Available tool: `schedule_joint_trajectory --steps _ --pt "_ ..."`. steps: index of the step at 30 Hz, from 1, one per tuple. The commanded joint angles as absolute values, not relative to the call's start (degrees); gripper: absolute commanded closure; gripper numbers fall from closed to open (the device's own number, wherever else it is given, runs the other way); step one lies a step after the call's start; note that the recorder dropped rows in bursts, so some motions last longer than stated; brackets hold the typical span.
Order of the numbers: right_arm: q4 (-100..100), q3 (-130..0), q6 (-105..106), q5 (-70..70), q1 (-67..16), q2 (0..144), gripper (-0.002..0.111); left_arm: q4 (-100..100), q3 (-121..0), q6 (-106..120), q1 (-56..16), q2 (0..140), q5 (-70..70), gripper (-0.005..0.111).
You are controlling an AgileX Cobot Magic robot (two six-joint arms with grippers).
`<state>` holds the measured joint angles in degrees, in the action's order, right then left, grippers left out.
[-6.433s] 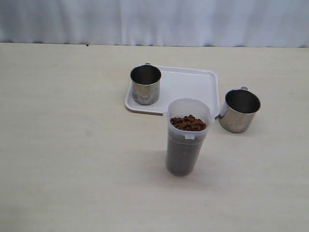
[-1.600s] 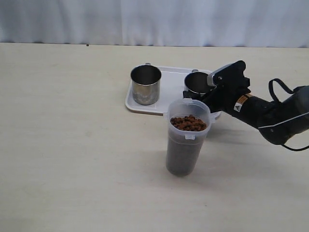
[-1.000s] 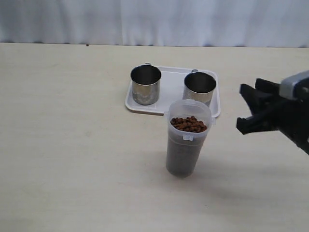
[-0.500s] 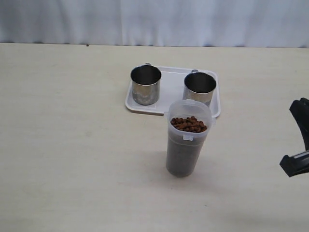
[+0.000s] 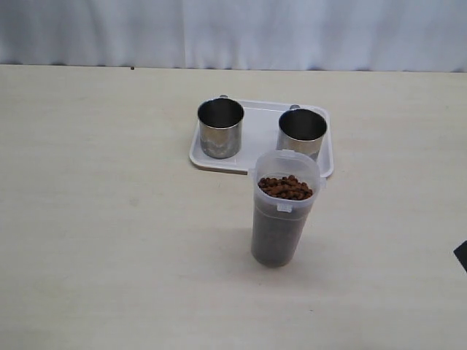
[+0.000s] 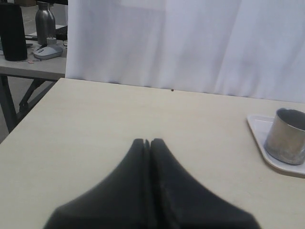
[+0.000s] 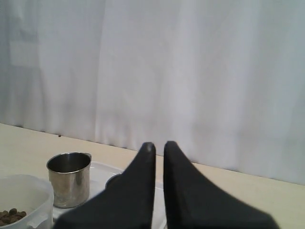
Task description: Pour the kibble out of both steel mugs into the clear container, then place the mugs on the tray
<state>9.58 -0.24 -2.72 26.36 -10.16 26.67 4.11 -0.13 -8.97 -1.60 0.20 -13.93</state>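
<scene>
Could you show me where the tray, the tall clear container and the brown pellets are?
tray [image 5: 261, 138], exterior view, bare middle of its floor.
clear container [image 5: 276, 232], exterior view, its side wall.
kibble [image 5: 285, 187], exterior view, top of the heap inside the container.

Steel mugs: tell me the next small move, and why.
Likely none but parking the arms: one steel mug and the second mug stand upright on the tray, the kibble sits in the clear container, the left gripper and right gripper are shut, empty.
</scene>
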Motion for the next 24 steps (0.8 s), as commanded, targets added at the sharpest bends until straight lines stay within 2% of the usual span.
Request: schedule_joint_trajectory --steps 1,8,17,24 --pt "9.4 0.0 -3.0 25.9 -10.2 26.2 0.103 4.0 0.0 -9.0 -2.1 0.0 -12.9 0.107" --pt "9.4 0.0 -2.8 25.1 -9.5 24.6 0.103 4.0 0.0 -9.0 -2.1 0.0 -12.9 0.107" --pt "4.8 0.0 -2.4 7.4 1.9 0.0 0.103 4.0 0.0 -9.0 -2.1 0.0 -12.9 0.107" --pt "5.5 0.0 0.7 0.6 2.5 0.7 0.103 4.9 0.0 -9.0 -2.1 0.0 -13.3 0.107"
